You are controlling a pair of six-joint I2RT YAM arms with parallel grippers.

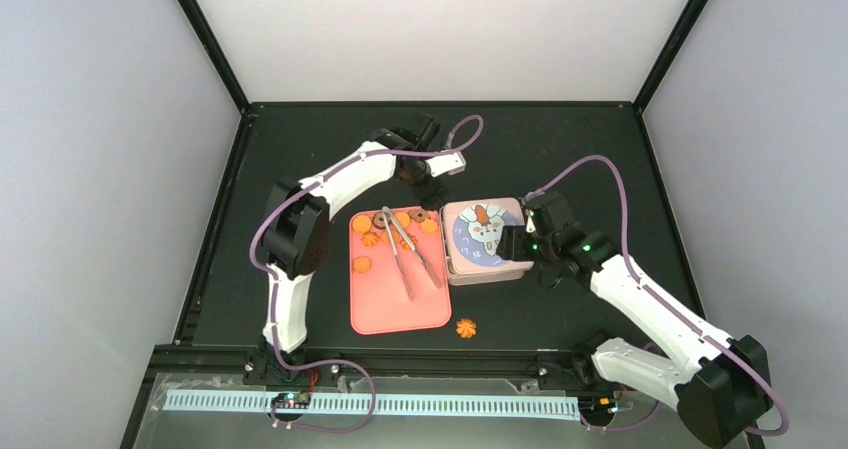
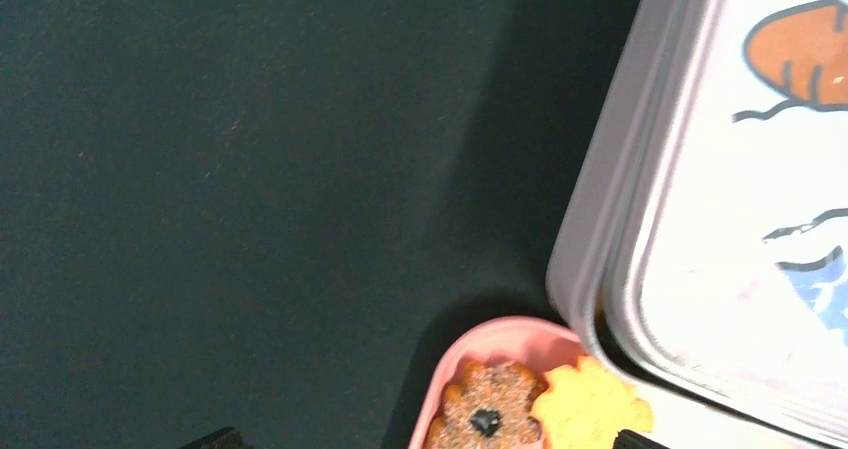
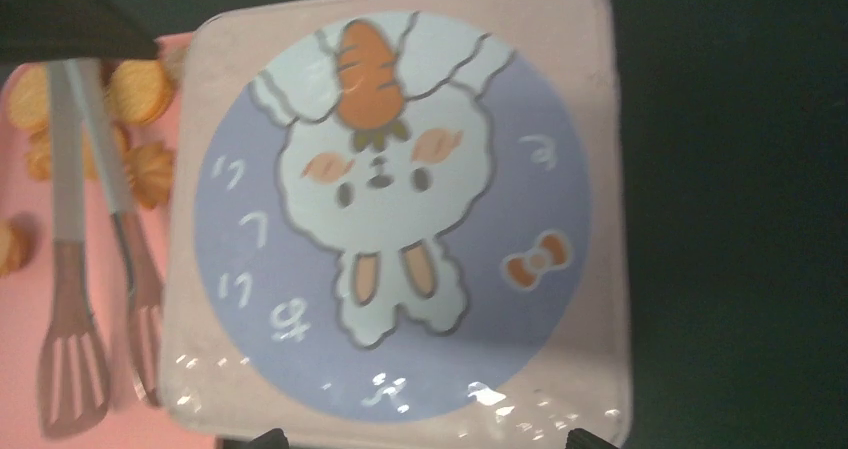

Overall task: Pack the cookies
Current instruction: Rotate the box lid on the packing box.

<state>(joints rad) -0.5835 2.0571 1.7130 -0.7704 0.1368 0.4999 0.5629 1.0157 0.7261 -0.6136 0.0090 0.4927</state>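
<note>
Several cookies [image 1: 372,237] lie scattered toward the far end of the pink tray [image 1: 395,309], small flower-shaped biscuits, orange and yellow, and one more cookie [image 1: 466,327] sits off the tray on the black table [image 1: 300,149] near its front edge. The tongs [image 1: 408,252] lie across the tray among them. Just beside the tray on my right stands the tin [image 1: 484,240], its lid with the rabbit and carrot picture closed on top. My right gripper [image 1: 512,243] hovers at the tin's right edge, and my left gripper [image 1: 432,191] hangs over the far corner where tray and tin meet; in neither wrist view do enough of my fingers show, so I cannot tell whether either pincer is released or clenched. I judge the cookies light, dry and brittle, apt to crumble under a hard pinch, so I would take them gently by the edges, or with the tongs by their handles. The tin looks stiff, smooth and a little slippery; its lid I would grip by opposite rims. With the lid on, cookies may or may not already be inside.
</note>
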